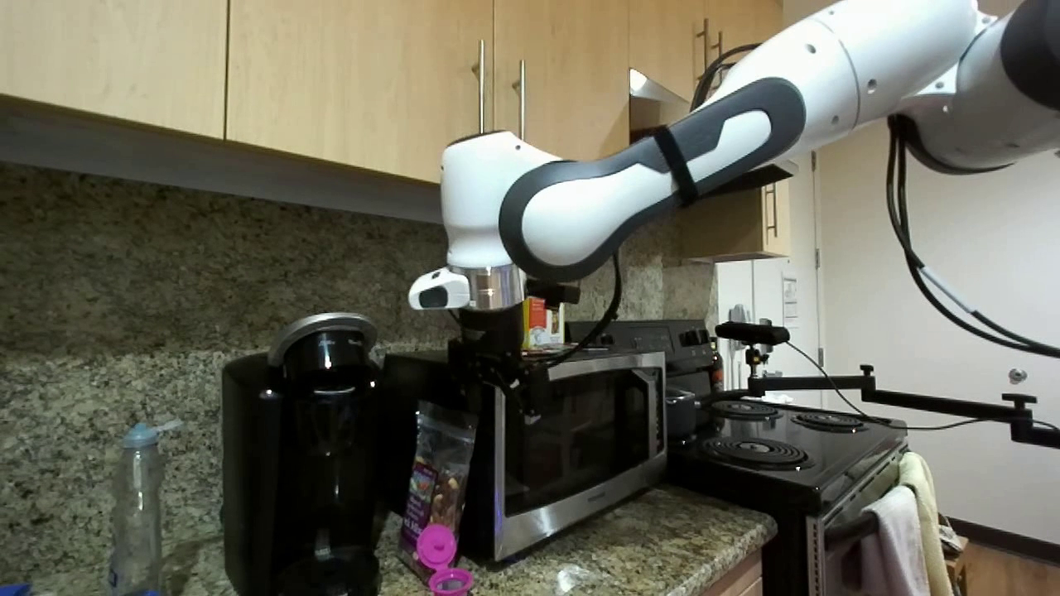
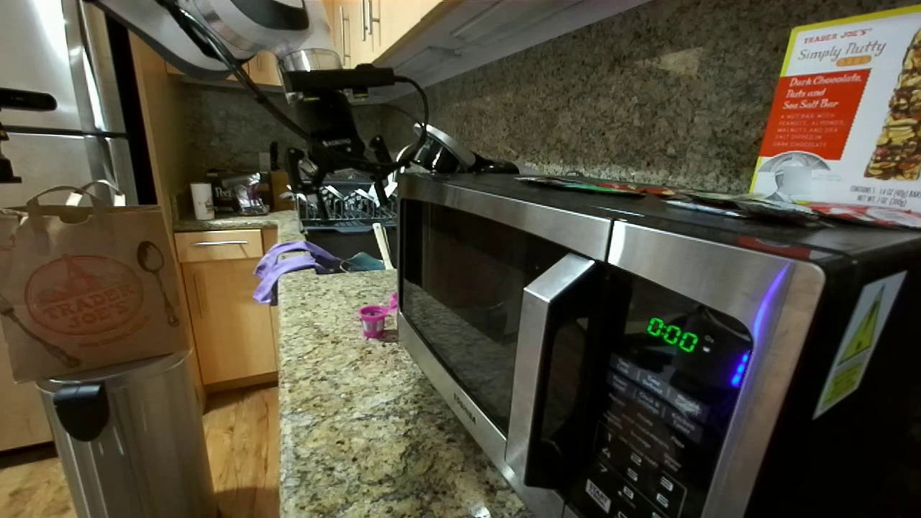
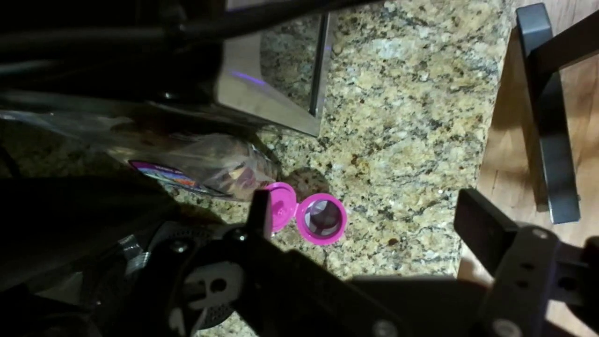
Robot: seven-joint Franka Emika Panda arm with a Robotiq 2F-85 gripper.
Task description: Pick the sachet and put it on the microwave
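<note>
"where's the sachet point(image 1: 439, 488)?"

"standing tilted on the granite counter point(image 1: 696, 530), between the microwave point(image 1: 580, 439) and the black coffee maker point(image 1: 306, 463), clear-sided and brownish inside."

"what's near its foot?"

"a magenta cup point(image 3: 322, 219), lid point(image 3: 284, 206) flipped open."

"and the gripper point(image 3: 365, 217)?"

"spread wide, nothing in its grasp; in the wrist view the cup shows between its fingertips point(image 3: 484, 227)."

"on top of the microwave?"

"flat packets point(image 2: 748, 203) and an upright carton point(image 2: 827, 115)."
</note>
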